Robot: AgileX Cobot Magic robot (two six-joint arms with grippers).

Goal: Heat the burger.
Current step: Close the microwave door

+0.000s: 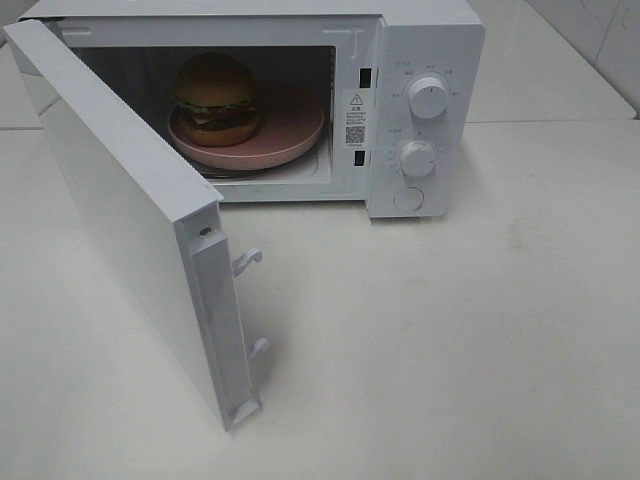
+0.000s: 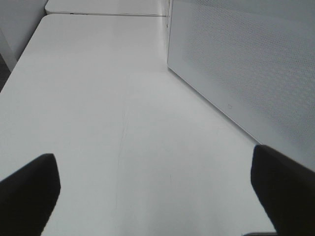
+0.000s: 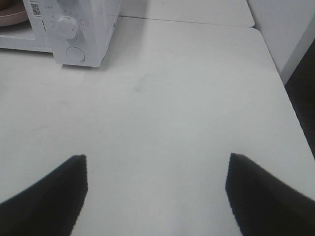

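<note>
Our burger (image 1: 213,95) sits on the pink plate (image 1: 295,135) inside the microwave (image 1: 430,40), at the far edge of the tabletop (image 1: 450,350); nothing else is in there. The door (image 1: 110,210) stands wide open. Our left claw (image 2: 152,164) and right claw (image 3: 157,160) are spread, holding nothing. We judge a hard shove on the door could skid the microwave or leave the latch uncaught.

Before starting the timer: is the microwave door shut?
No, the door stands swung wide open, with the burger visible inside on its pink plate.
</note>
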